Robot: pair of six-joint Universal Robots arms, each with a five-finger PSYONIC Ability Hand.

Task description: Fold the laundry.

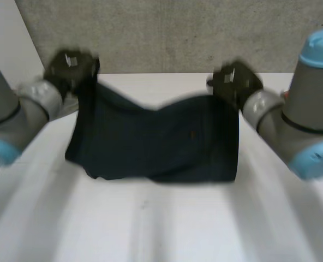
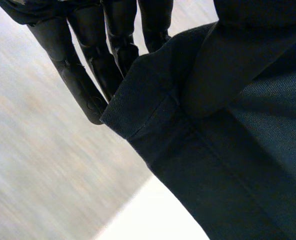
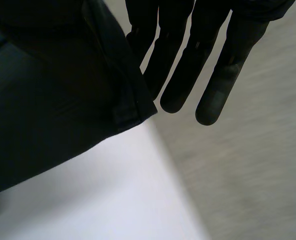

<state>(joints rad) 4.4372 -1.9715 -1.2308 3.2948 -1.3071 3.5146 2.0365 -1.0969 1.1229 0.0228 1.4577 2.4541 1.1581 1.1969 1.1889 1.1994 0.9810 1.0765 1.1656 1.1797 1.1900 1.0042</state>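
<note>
A dark navy cloth (image 1: 156, 136) hangs between my two hands, its lower edge on the white table (image 1: 150, 224). My left hand (image 1: 69, 68) holds the cloth's far left corner. In the left wrist view the cloth (image 2: 228, 165) is pinched between the thumb (image 2: 223, 65) and the straight fingers (image 2: 83, 80) behind it. My right hand (image 1: 235, 82) holds the far right corner. In the right wrist view the hemmed corner of the cloth (image 3: 53, 110) is pinched near the tips of the straight fingers (image 3: 213, 85). The cloth sags in the middle between the two hands.
A grey wall (image 1: 178, 33) stands behind the table's far edge. The white tabletop stretches bare from the cloth toward the near side. Both arms (image 1: 9, 120) (image 1: 309, 114) flank the cloth.
</note>
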